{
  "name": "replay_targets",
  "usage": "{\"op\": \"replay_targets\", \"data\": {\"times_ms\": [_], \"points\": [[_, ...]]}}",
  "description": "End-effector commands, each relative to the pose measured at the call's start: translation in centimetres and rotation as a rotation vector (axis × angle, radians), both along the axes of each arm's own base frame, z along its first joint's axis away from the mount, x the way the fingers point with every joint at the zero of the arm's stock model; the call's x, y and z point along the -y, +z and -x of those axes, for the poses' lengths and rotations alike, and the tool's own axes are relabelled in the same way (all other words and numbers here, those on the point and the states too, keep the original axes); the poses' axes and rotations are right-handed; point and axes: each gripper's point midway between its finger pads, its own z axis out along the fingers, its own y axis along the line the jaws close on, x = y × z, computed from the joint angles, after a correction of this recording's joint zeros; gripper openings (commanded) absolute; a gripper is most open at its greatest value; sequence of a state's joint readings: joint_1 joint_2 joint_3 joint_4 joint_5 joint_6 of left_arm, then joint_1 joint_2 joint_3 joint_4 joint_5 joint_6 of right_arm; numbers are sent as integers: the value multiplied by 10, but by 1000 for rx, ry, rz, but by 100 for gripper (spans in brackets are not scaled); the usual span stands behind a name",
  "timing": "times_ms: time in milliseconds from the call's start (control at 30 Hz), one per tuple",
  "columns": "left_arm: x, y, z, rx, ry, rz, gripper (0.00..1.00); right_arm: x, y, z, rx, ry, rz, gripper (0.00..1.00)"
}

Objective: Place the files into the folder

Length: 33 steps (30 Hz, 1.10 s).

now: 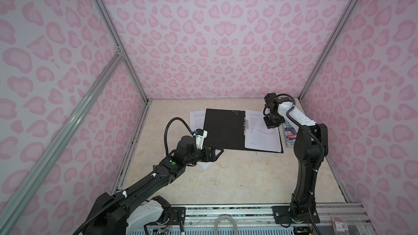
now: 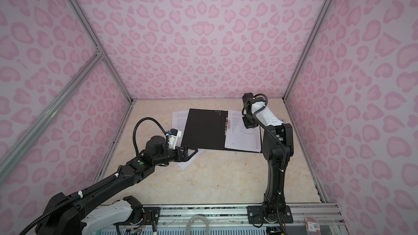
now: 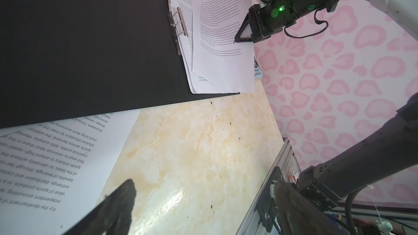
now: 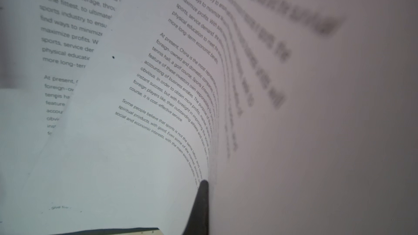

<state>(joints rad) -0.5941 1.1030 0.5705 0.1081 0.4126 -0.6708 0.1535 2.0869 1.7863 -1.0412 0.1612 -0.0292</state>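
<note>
The folder (image 1: 224, 129) lies open on the table (image 1: 226, 181), close to the far edge, with its black inside facing up and the metal clip (image 1: 246, 124) along the spine. Most of the files (image 1: 264, 141) rest on the folder half that is nearer to the right edge of the table, stacked a little askew. One more sheet (image 1: 196, 118) lies under the other half; it shows beyond the folder on the side of the left edge, and one corner of it also shows below the near side of the folder.

The right claw (image 1: 269, 125) points down onto the stack, pressed together on the edge of the top sheet (image 3: 221, 30). In the right wrist view this sheet curls up beside the one dark fingertip (image 4: 203, 191) that is visible.

The left claw (image 1: 218, 152) is spread wide and holds nothing. It hovers at the near corner of the folder on the left side, over the sheet that sticks out there.

A small book (image 1: 290, 133) lies just beside the folder, toward the right edge of the table, partly hidden by the right arm
</note>
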Motion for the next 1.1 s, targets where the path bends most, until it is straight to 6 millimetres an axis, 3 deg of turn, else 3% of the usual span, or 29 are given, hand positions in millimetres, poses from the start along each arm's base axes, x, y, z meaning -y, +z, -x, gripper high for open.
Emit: {"op": "replay_targets", "data": {"times_ms": [0,433,733,1067], "points": [[6,11,-5,37,-16,31,97,-10,-2,-7,25,73,-29,0],[7,7,-6,27,-14,24,97,4,-20,-5,-12,91,11,0],[8,6,-7,23,-15,26,97,-3,-10,-8,69,140,-37,0],[9,6,-7,19,-17,29,97,-11,-16,-2,78,251,-66,0]]}}
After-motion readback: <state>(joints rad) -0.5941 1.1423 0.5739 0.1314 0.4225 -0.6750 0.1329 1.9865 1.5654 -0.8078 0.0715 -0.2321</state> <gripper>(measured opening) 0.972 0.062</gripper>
